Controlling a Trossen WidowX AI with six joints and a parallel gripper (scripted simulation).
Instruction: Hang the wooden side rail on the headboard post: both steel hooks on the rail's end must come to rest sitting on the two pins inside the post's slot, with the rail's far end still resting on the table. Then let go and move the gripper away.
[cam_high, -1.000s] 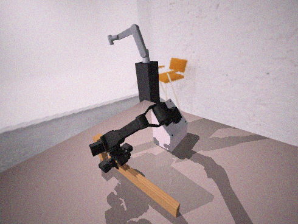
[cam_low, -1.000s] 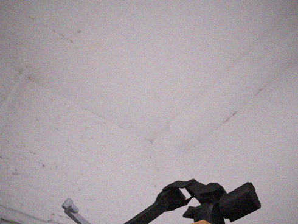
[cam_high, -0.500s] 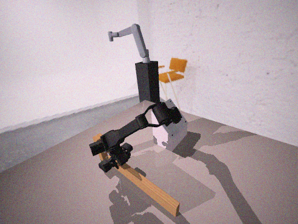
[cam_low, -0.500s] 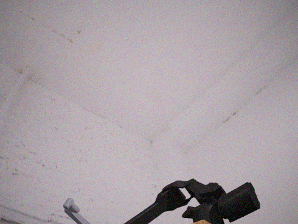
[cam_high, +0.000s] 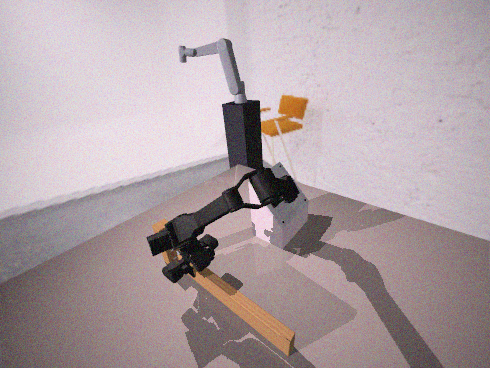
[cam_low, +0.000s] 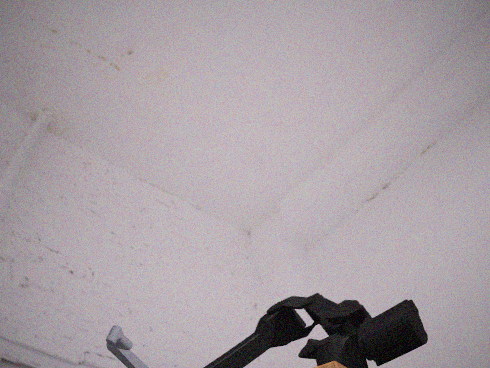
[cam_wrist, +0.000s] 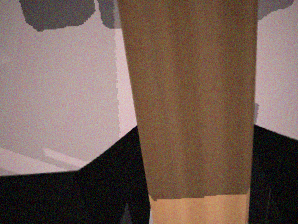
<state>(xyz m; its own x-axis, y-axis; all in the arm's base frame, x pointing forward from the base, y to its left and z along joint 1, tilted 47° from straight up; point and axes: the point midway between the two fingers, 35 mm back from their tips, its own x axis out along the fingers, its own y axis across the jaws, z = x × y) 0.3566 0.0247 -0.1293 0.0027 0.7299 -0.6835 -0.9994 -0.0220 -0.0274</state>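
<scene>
Pale, faintly speckled walls meet in a corner behind the table (cam_high: 400, 260), whose grayish-brown top carries broad dark shadows and a darker square patch. Well behind the jaws (cam_high: 186, 267), a gray mechanical arm (cam_high: 229, 67) (cam_low: 122, 350) stands on a tall black block (cam_high: 242, 135), and an orange chair (cam_high: 292, 107) on thin pale legs stands near that block, by the wall. A pale, boxy stand (cam_high: 287, 220) sits on the table between the jaws and the chair, with small dark dots on its face; the black arm (cam_high: 212, 210) (cam_low: 287, 327) reaches out from over it toward the jaws.

The jaws are clamped on the wooden rail (cam_high: 250, 312) (cam_low: 332, 365) (cam_wrist: 195, 100), one black finger on either side of the wood in the wrist view. From the jaws, one stretch of the rail runs out over the table toward the near edge of the top view, ending in a squared-off end. On the other side of the jaws, more orange-brown wood (cam_high: 161, 226) shows behind the black parts; whether it belongs to the rail or to the post cannot be told. The hooks and pins cannot be made out, being hidden or too small. No brand, label or writing can be read on any of it.
</scene>
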